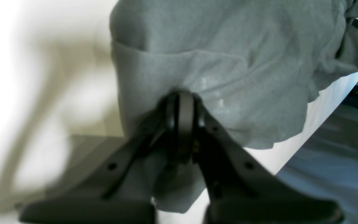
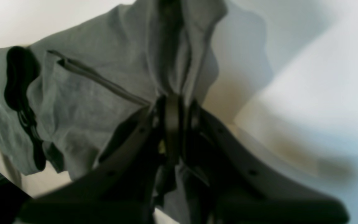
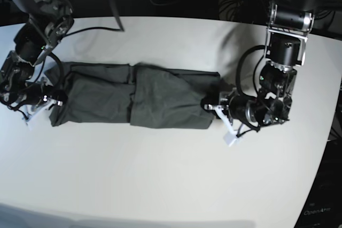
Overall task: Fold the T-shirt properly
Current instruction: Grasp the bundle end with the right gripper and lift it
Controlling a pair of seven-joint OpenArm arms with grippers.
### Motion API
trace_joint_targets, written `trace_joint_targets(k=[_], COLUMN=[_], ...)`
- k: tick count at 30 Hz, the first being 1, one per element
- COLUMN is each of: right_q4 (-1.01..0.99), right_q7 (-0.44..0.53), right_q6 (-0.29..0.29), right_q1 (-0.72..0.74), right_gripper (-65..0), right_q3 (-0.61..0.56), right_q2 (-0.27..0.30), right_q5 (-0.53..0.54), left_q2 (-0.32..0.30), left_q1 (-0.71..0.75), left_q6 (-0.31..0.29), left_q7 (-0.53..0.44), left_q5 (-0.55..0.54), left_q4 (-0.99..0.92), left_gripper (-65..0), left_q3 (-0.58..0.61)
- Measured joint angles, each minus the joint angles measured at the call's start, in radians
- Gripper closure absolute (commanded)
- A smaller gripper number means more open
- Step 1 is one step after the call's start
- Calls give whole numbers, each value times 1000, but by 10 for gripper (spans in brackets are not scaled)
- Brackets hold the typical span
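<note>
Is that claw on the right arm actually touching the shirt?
Touching. The right wrist view shows the right tool closed on a bunched fold of the T-shirt.

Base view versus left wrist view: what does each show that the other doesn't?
Only the base view shows the whole T-shirt laid out as a long band on the table, with an arm at each end. Only the left wrist view shows the left pincer shut on a bunch of cloth. Both show the grey shirt on the white table.
</note>
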Motion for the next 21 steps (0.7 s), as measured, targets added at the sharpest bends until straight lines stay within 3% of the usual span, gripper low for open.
trace_joint_targets(k=[4,11,21], right_q4=[106,415,438], right_q7=[-45,-45,-41], right_q6=[0,0,0], right_q1=[-15,-25,-104], right_gripper=[-7,-7,-9], right_q3=[-2,-4,-37], right_q2=[-19,-103,-174], right_q5=[-15,5,-14], left_q2=[0,1,0], left_q1=[0,-1,-1], left_q6=[0,0,0], left_q7=[0,-1,0], left_q5=[0,3,7], left_q4=[0,0,0], left_gripper=[-18,-18,-18], left_q3=[0,0,0])
